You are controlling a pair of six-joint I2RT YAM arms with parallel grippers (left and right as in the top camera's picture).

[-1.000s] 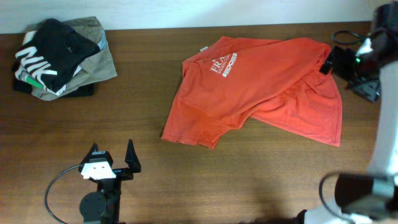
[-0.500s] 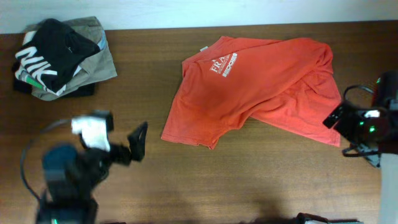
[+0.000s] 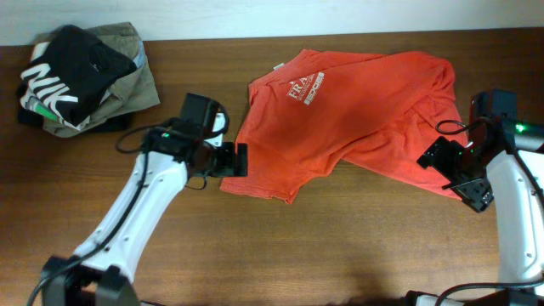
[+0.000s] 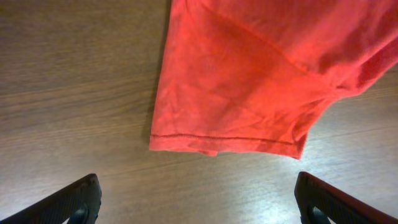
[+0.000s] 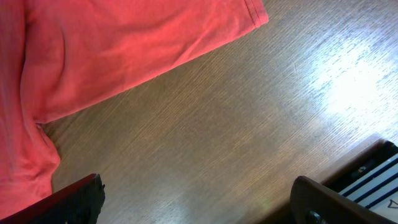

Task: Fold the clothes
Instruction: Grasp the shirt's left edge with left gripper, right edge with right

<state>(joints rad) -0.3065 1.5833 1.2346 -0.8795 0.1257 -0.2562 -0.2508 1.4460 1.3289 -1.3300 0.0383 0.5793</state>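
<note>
Our left gripper [image 3: 226, 161] and right gripper [image 3: 455, 173] are both hovering spread wide, gripping nothing, flanking one red-orange T-shirt [image 3: 340, 110]; one black garment [image 3: 72, 64] is lying atop one khaki garment [image 3: 138, 85].

End effectors [image 4: 196, 190] [image 5: 196, 186] (both) now beside T-shirt [image 3: 340, 110]

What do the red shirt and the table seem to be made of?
Shirt: probably a soft cotton knit with a matte look. It lies in loose wrinkles and has a stitched hem.
Table: wood or wood-look laminate, smooth and slightly glossy. Grain lines show, and light reflects off it.
</note>
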